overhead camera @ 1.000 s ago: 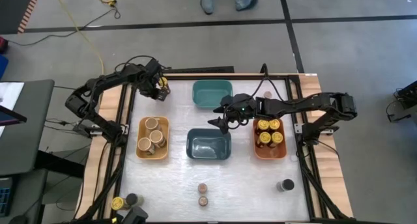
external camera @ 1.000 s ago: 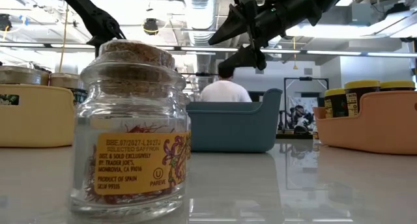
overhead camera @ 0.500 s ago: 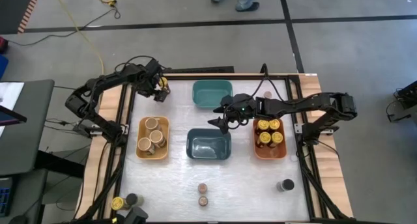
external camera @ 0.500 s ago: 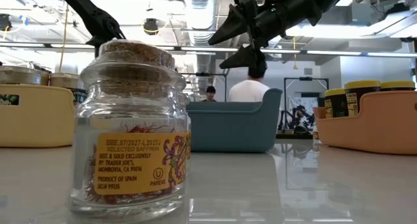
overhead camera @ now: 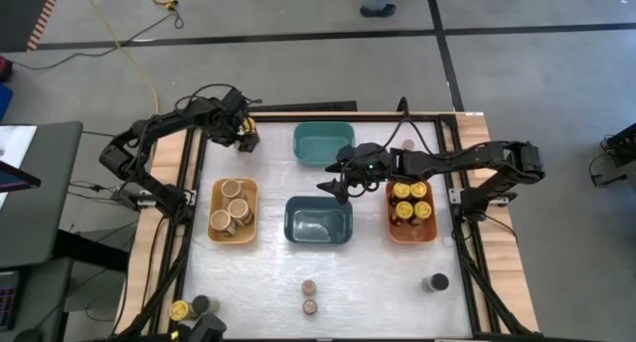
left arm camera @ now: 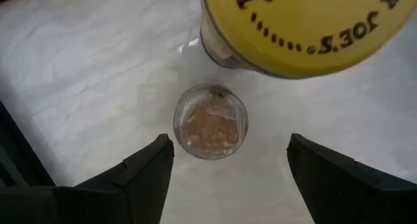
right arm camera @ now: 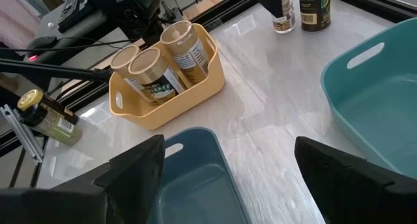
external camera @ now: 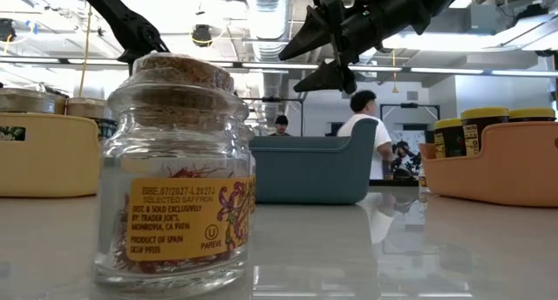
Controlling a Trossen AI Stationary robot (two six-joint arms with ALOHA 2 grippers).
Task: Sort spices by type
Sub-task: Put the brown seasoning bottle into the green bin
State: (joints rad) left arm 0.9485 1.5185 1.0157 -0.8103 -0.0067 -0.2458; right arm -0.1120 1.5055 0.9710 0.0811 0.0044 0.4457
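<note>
My left gripper (left arm camera: 229,144) (overhead camera: 243,135) hangs open at the table's far left, pointing down. Its fingers stand on either side of a small brown-topped jar (left arm camera: 210,122), apart from it. The jar stands upright on the table beside a yellow-lidded jar (left arm camera: 306,22). My right gripper (right arm camera: 228,152) (overhead camera: 336,188) is open with nothing between its fingers, above the gap between the teal bin (overhead camera: 323,143) and the dark-blue bin (overhead camera: 318,221). Three tan-topped jars (overhead camera: 234,208) stand in the yellow bin (overhead camera: 213,195). Several yellow-lidded jars (overhead camera: 409,203) stand in the orange bin (overhead camera: 391,226).
Two small brown-topped jars (overhead camera: 310,294) stand near the front edge, one of them large in the low view (external camera: 174,169). A dark-lidded jar (overhead camera: 434,282) is at the front right. Two jars (overhead camera: 189,308) stand at the near left corner and one jar (overhead camera: 407,143) at the far right.
My left gripper has opened in place over the small jar at the far left, which stands where it was. My right arm has kept still.
</note>
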